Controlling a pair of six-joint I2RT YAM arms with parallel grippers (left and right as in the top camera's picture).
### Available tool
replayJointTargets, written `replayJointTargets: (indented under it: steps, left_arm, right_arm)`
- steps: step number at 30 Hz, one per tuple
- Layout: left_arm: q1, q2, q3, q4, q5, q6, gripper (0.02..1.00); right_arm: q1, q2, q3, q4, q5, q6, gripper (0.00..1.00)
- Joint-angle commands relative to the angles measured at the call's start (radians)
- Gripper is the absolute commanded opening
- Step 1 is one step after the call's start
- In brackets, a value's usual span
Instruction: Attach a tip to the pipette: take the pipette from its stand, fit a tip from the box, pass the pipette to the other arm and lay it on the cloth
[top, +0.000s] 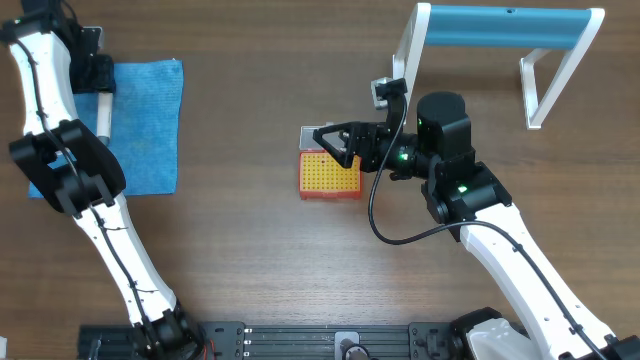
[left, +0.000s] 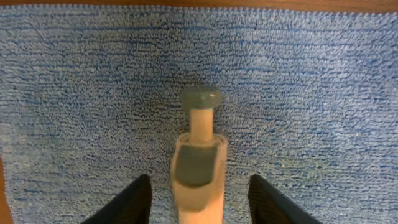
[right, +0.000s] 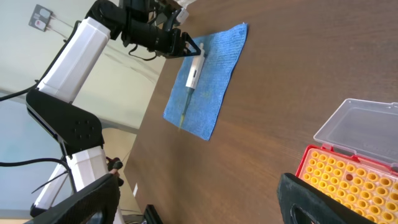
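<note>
The pipette (right: 194, 73) lies flat on the blue cloth (top: 150, 110), w/ its yellow tip (right: 184, 112) on & pointing away from the L gripper (left: 199, 186). That gripper hangs low over the button end. Its fingers are spread wide, one on each side of the pipette, w/ a gap on both sides, so it grips nothing. The R gripper (right: 199, 202) is well apart, by the orange tip box (top: 330, 175) w/ its lid open. It's wide open too & holds nothing.

The job looks nearly done; the step in hand is prob. the let-go. To do it well, the L arm should go straight up, fingers kept wide, so no finger bumps the pipette or rolls it. No sliding sideways, esp. not along the cloth, as that could drag the cloth & knock the tip loose. The R arm can wait where it is.
</note>
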Motion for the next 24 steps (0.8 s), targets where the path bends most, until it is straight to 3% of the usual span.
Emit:
replayJointTargets:
  steps: [1, 3, 10, 16, 18, 20, 24]
  left_arm:
    - [-0.003, 0.024, 0.001, -0.010, 0.003, -0.003, 0.691]
    - [-0.017, 0.013, 0.033, -0.050, 0.003, -0.006, 0.796]
    - [-0.056, -0.093, 0.227, -0.196, 0.004, -0.008, 0.851]
    - [-0.090, -0.229, 0.370, -0.360, 0.100, -0.086, 0.855]
    - [-0.103, -0.291, 0.397, -0.418, 0.106, -0.117, 0.862]
    - [-0.116, -0.364, 0.404, -0.473, 0.114, -0.160, 0.864]
    - [-0.172, -0.537, 0.398, -0.473, 0.232, -0.234, 0.873]
  right_arm:
    - [-0.005, -0.016, 0.019, 0.005, 0.016, -0.018, 0.829]
    - [-0.005, -0.018, 0.019, 0.006, 0.012, -0.018, 0.829]
    - [-0.015, -0.062, 0.019, 0.006, 0.018, -0.072, 0.833]
    - [-0.057, -0.198, 0.019, -0.028, 0.131, -0.301, 0.831]
    - [-0.063, -0.259, 0.019, -0.098, 0.198, -0.426, 0.831]
    - [-0.063, -0.325, 0.019, -0.186, 0.314, -0.513, 0.833]
    - [-0.063, -0.455, 0.019, -0.298, 0.527, -0.626, 0.831]
